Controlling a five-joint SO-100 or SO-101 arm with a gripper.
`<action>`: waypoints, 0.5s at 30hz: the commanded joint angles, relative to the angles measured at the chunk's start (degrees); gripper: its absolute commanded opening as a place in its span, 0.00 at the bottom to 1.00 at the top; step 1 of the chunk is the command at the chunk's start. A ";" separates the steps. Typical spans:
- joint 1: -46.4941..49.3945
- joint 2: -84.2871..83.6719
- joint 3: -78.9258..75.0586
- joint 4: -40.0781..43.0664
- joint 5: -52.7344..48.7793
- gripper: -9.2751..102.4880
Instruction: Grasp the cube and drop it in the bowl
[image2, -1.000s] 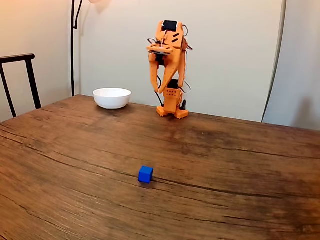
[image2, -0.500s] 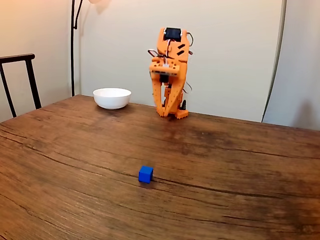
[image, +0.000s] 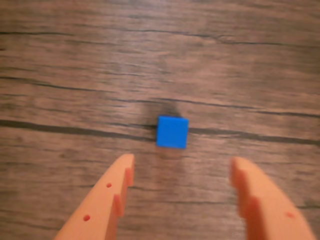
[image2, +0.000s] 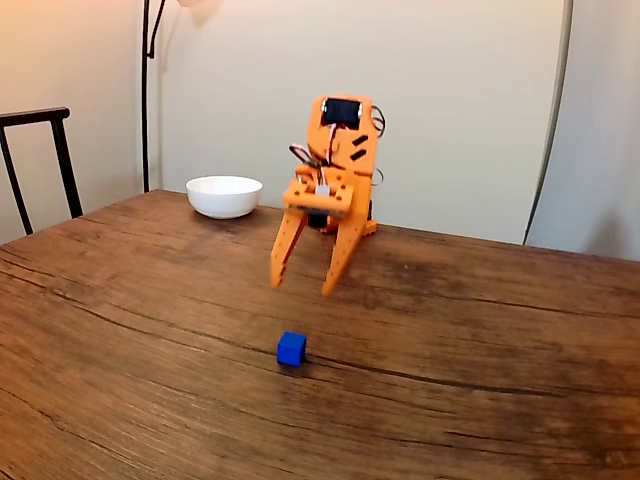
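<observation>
Orange end effector (image2: 301, 285) held above worktop (image2: 480, 330), tips pointing down, spread wide, nothing between them. In wrist view, end effector (image: 182, 165) enters from bottom edge, fingers (image: 112, 192) well apart. Blue cube (image2: 291, 348) flat on worktop, below and just nearer camera than tips in fixed view, not touched. In wrist view, cube (image: 172, 132) just beyond gap between tips, roughly centred, sitting on dark grain line. White bowl (image2: 224, 196) at far left of worktop in fixed view, well apart from cube. Dark chair back (image2: 40, 160) at left edge.
</observation>
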 joint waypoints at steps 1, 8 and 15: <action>-0.35 -1.14 -4.48 -1.14 -0.35 0.41; -0.35 -7.03 -9.58 -1.14 -1.23 0.51; -1.23 -13.89 -13.89 -1.23 -5.19 0.50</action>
